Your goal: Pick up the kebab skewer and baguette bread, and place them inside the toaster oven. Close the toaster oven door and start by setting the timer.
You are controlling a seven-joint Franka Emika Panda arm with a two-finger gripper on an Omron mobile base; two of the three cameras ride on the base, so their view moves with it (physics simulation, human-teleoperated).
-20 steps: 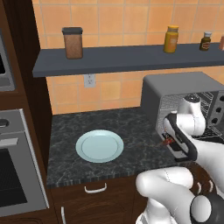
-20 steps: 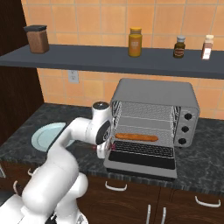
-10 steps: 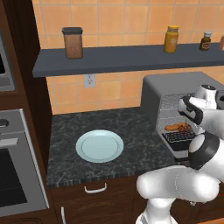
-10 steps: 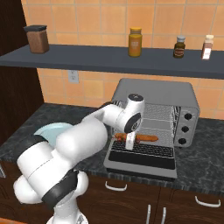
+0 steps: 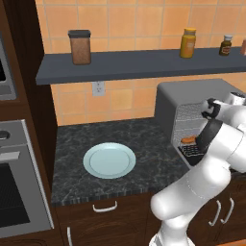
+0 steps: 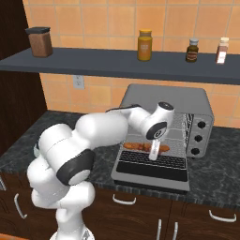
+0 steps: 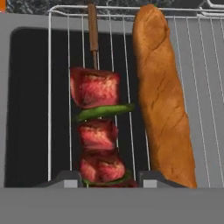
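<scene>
Kebab skewer (image 7: 98, 131) lies on the wire rack (image 7: 122, 52) inside the toaster oven (image 6: 164, 101), parallel to the baguette bread (image 7: 164, 94) and just beside it; a narrow strip of rack shows between them. You see red meat chunks with a green slice threaded on the stick. The gripper (image 7: 107, 179) has its two fingertips either side of the skewer's near end; you cannot tell whether they pinch it or merely flank it. The toaster oven door (image 6: 151, 169) hangs open, lying flat out over the counter edge. The oven's three knobs (image 6: 198, 138) sit on its right side.

The oven stands on a dark speckled stone counter (image 5: 72, 163) above dark wood cabinets. A pale blue plate (image 5: 109, 160) lies on that counter, well apart from the oven. Orange tile wall behind, with a white outlet (image 5: 98, 88). A grey shelf (image 6: 93, 65) carries a brown canister (image 5: 79, 47), a yellow jar (image 6: 145, 45) and small bottles. No label can be read.
</scene>
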